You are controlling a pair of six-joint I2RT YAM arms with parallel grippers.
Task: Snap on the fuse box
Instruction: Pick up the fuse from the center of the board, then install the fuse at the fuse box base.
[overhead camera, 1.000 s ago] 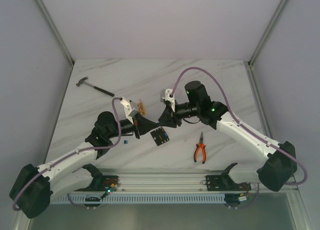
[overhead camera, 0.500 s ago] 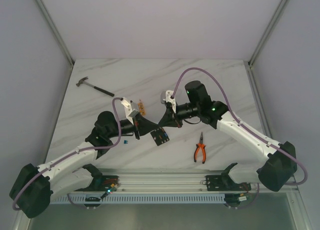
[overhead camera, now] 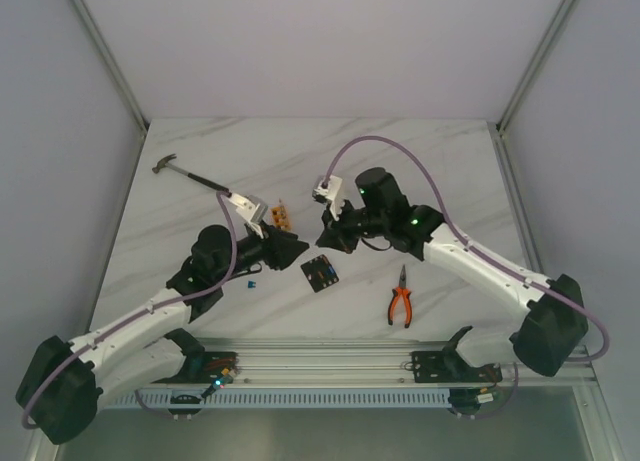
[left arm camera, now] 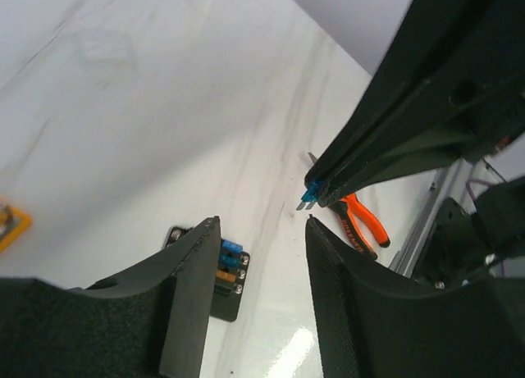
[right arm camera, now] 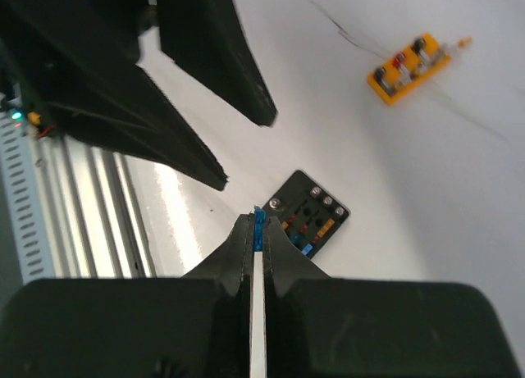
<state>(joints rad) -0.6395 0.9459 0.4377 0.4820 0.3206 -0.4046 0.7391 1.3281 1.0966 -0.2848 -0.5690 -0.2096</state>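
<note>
Left gripper (left arm camera: 262, 230) has backed off, jaws apart; right gripper (right arm camera: 257, 229) clamps the blue fuse (left arm camera: 311, 194). Recommend squaring it over a free fuse box (right arm camera: 308, 210) slot near the worktop's (overhead camera: 300, 151) front edge, then pressing straight.

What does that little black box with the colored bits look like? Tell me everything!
The fuse box is a small, flat, black plastic square with silver screws near its edge. Its slots hold tiny blue, orange and red fuses; a few look empty. It lies flat on the white marble table, turned cornerwise, between the two arms. Only the table touches it. The right gripper, pinching a blue fuse, hangs close by.
</note>
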